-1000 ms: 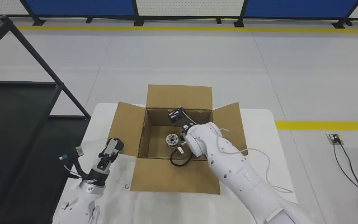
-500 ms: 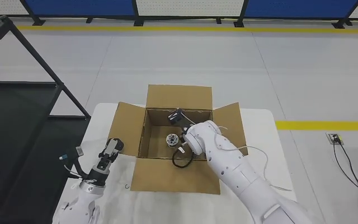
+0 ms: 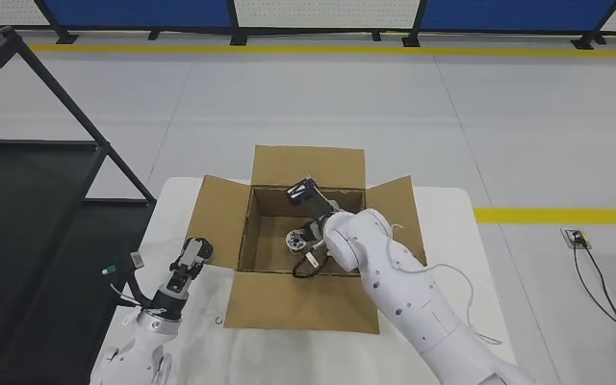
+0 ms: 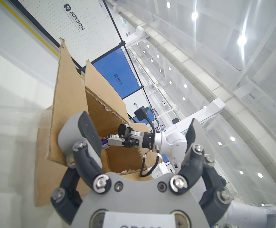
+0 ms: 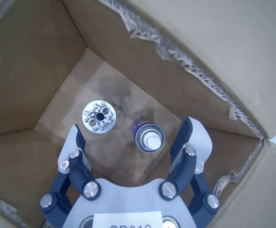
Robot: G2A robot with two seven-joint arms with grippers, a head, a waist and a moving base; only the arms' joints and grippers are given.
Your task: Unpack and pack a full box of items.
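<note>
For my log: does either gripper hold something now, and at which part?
Nothing is held. The right gripper stands open above the spray can in the box, not touching it; the left gripper is open and empty.

Premises: industrial hall. Pale grey painted floor (image 3: 385, 106) bears yellow lane lines (image 3: 289, 48). Blue and white partition panels (image 3: 135, 12) on black feet stand far beyond the left fingers (image 4: 86, 129). High white girder ceiling (image 4: 215, 54) with rows of round lamps (image 4: 194, 15) overhead.
</note>
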